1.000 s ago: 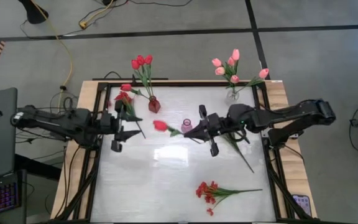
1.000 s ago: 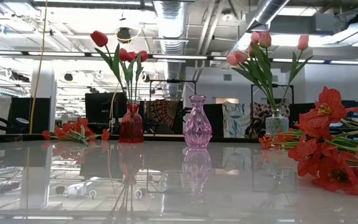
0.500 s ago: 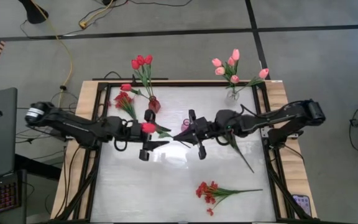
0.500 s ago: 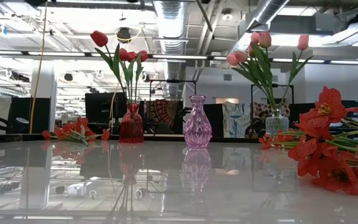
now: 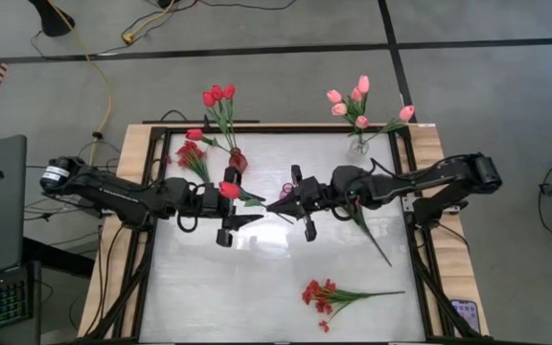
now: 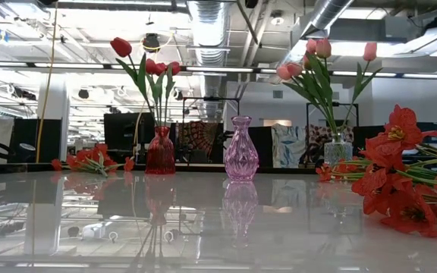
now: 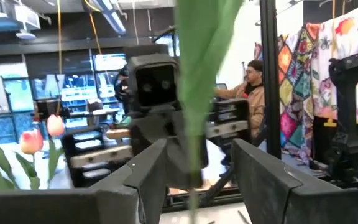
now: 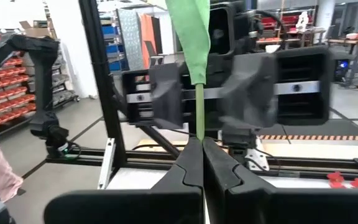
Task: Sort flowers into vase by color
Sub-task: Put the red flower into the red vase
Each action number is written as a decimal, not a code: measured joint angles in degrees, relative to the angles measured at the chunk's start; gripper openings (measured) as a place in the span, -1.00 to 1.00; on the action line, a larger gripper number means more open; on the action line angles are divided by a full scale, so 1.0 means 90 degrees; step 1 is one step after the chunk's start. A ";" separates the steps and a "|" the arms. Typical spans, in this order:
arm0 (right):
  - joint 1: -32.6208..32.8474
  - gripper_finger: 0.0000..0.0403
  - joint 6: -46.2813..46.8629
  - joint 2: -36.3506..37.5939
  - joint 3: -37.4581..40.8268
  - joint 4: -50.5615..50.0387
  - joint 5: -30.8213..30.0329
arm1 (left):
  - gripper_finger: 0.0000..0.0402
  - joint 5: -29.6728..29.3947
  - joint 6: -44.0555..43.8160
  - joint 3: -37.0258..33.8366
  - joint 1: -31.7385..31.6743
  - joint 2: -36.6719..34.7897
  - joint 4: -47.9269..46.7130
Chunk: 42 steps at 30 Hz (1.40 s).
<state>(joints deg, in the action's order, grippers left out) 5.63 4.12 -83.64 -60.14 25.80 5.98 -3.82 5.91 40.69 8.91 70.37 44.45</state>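
Tulip [image 5: 230,190] lengthwise between hands, bloom leftward; right hand [image 5: 278,205] clamped on stem, left hand [image 5: 241,211] agape.

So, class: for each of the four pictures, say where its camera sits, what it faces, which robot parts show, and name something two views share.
High: above the table, looking down; both arms, left pincer, right pincer.
Low: at tabletop height, facing the room; no arm shows.
Left wrist: on the left arm, past its fingers, facing the right arm.
Right wrist: on the right arm, fingers shut on a stem.
Shared: red vase, high and low.
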 joint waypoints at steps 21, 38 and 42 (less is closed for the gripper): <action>-0.0153 -0.90 0.0051 0.0000 -0.0002 0.0056 -0.0056 | -0.64 -0.0045 -0.0298 0.0000 -0.0233 0.0000 0.0294; -0.0136 -0.62 0.0044 0.0000 -0.0007 0.0051 -0.0056 | -0.98 0.0139 -0.0349 -0.0002 -0.0253 0.0002 0.0284; -0.0187 -0.43 0.0028 0.0000 -0.0007 -0.0001 -0.0053 | -0.99 0.0148 -0.0349 -0.0002 -0.0253 0.0002 0.0284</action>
<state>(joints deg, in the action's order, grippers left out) 3.95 4.37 -83.64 -60.20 25.80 5.50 -2.48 2.76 40.66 6.63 70.39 47.00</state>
